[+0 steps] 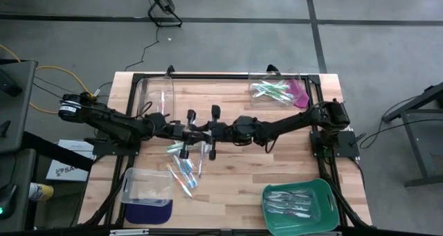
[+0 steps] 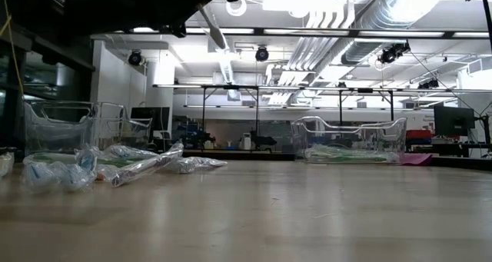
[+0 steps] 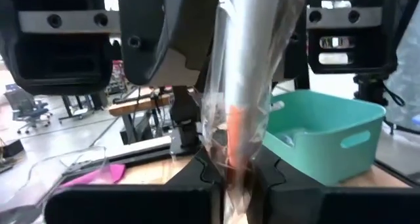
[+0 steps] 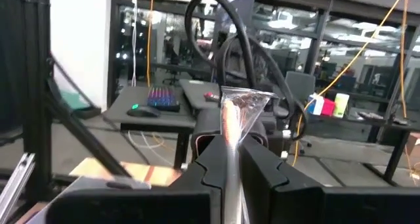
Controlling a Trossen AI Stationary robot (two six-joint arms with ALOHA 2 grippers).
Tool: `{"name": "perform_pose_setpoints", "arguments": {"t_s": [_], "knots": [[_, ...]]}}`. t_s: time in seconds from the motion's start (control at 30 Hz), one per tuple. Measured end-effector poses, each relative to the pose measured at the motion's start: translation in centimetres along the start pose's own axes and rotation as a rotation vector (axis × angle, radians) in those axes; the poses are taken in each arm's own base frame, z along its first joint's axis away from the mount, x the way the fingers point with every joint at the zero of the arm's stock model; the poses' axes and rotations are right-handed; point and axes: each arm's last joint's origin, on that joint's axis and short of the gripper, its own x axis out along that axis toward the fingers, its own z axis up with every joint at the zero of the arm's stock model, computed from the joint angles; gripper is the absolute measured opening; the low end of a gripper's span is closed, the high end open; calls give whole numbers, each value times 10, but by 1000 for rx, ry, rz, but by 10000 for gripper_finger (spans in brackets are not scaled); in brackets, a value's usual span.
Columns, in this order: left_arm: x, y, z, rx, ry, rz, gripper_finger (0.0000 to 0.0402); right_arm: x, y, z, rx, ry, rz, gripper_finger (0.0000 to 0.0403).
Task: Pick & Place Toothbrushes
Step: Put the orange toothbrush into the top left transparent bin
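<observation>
Toothbrush (orange handle, in a clear wrapper) is held above mid-counter between both arms: left tool is clamped on one end, right tool is clamped on the other. More wrapped toothbrushes lie loose on the counter below; others sit in the green tray and the far clear bin. Judgement: this looks like a handover. One tool should release only when the other's grip is secure, since the slippery wrapper could slide.

Loose toothbrushes crowd the table's centre-left; bare wood between them and the green tray seems passable.
</observation>
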Motion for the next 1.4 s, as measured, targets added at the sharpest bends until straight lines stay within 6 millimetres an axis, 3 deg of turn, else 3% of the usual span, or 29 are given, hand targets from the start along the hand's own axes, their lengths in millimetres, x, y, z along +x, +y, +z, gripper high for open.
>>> {"name": "perform_pose_setpoints", "arguments": {"t_s": [0.17, 0.37, 0.57, 0.73, 1.07, 1.2, 1.4], "knots": [[0, 0, -5, 23, 53, 11, 21, -2, 8, -3, -3, 47, -3, 44], [0, 0, -8, 42, 93, 47, 14, -11, 22, 13, -23, 83, -164, 122], [-6, 2, -10, 79, 201, 117, 17, -37, 38, 45, -53, 177, -467, 215], [-21, 8, 4, 148, 300, 243, 17, -63, 65, 54, -99, 306, -663, 266], [-88, 20, 35, 313, 597, 667, 18, -98, 114, 49, -109, 382, -648, 281], [-109, 21, 37, 294, 665, 808, 18, -103, 118, 45, -90, 395, -639, 281], [-126, 30, 25, 147, 748, 993, 18, -103, 113, 39, -51, 412, -660, 281]]}}
